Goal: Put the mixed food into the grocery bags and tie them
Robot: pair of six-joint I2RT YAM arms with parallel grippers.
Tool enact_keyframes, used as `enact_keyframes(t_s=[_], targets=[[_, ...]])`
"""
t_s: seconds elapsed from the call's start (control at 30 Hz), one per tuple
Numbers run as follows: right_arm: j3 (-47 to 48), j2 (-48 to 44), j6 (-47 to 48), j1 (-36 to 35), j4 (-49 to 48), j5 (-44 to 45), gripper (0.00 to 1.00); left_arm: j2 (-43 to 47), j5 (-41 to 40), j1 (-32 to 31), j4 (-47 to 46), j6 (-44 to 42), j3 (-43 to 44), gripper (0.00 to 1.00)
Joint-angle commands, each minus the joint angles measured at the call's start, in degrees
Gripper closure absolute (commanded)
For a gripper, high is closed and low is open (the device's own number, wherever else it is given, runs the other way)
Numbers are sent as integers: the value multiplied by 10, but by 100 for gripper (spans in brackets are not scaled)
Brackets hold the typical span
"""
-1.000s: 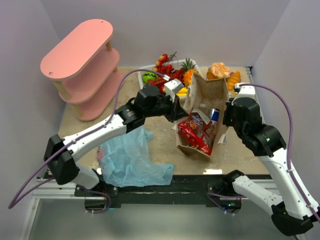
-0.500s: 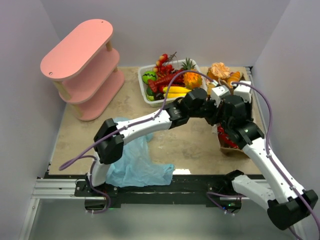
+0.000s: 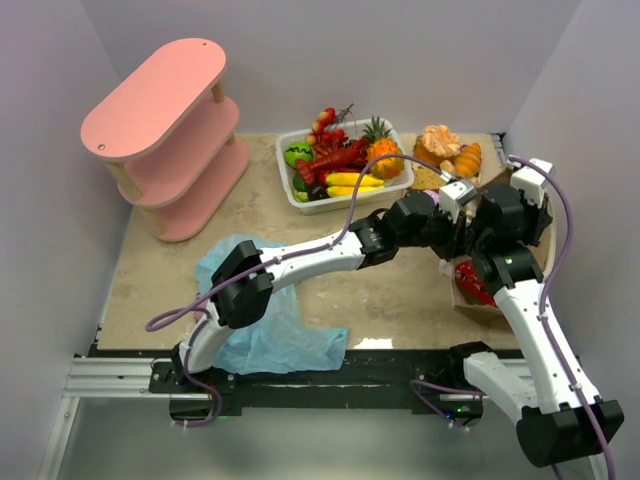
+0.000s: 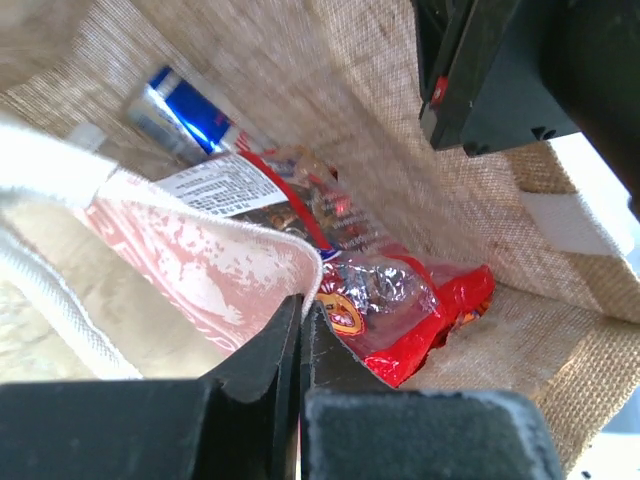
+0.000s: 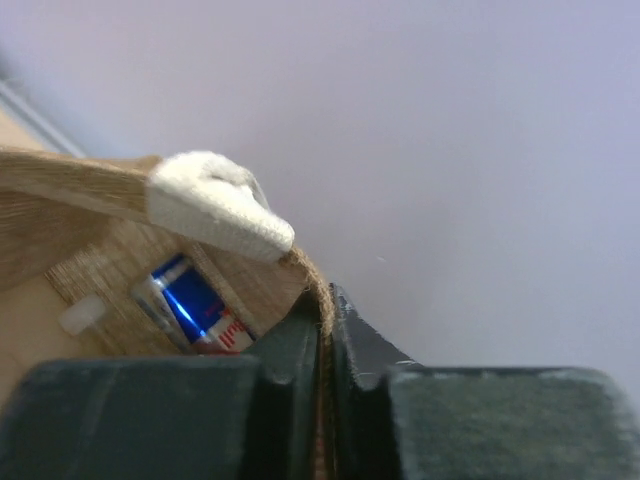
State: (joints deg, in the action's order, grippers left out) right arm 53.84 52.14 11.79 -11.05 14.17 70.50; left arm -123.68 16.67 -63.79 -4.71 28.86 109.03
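Your left gripper [image 4: 303,305] pinches the brown bag's [image 4: 380,130] rim, as does your right gripper [image 5: 327,300], red packets [image 4: 420,310] lying just beyond.

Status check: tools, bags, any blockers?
Left tool and right tool both shut on top edge of stiff brown bag with white handles. Blue can and red snack packets inside. Crinkly light-blue plastic bag lies flat, untouched. No blockers seen.

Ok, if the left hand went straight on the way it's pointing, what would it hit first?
Most likely the red snack packet lying in the brown bag, just beyond the left hand; depth is hard to judge.
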Motion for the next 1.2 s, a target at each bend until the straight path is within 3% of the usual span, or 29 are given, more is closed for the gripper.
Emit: enact_keyframes(t_s=[0.0,0.03,0.07,0.13,0.17,0.2,0.47,0.57,0.6,0.63,0.67,0.73,0.9,0.97,1.03,1.1,1.17], targets=[[35,-6,-18,8,-72,22,64,14,-13,-17,-125,62,17,100],[42,-3,-26,7,-58,15,36,12,-7,-18,-130,67,15,100],[57,0,-35,8,-44,-7,21,5,-4,-18,-142,72,15,100],[83,3,-51,8,-7,-43,5,-6,4,-20,-156,87,15,100],[95,7,-61,7,11,-68,3,-10,6,-20,-172,92,15,100],[107,9,-87,7,53,-78,2,-14,10,-23,-181,101,16,100],[169,-15,-111,8,117,-173,1,-60,27,-28,-220,110,43,100],[191,-14,-132,7,146,-237,1,-35,7,-27,-176,61,33,65],[198,-11,-142,7,167,-261,1,-23,-15,-23,-167,26,23,43],[213,-2,-149,7,177,-306,1,9,-26,-20,-157,10,-7,33],[220,2,-156,7,187,-337,1,27,-36,-16,-155,-14,-27,15],[241,16,-179,7,214,-428,1,87,-62,2,-159,-33,-98,2],[257,36,-235,7,237,-604,2,189,-99,44,-102,-92,-212,0],[247,56,-246,8,244,-668,8,229,-100,55,-49,-119,-244,0],[225,78,-259,6,251,-703,16,271,-110,71,6,-144,-278,0],[204,117,-266,1,259,-737,16,303,-144,94,35,-182,-318,0],[174,140,-270,-27,266,-718,17,348,-157,120,72,-197,-346,0]])
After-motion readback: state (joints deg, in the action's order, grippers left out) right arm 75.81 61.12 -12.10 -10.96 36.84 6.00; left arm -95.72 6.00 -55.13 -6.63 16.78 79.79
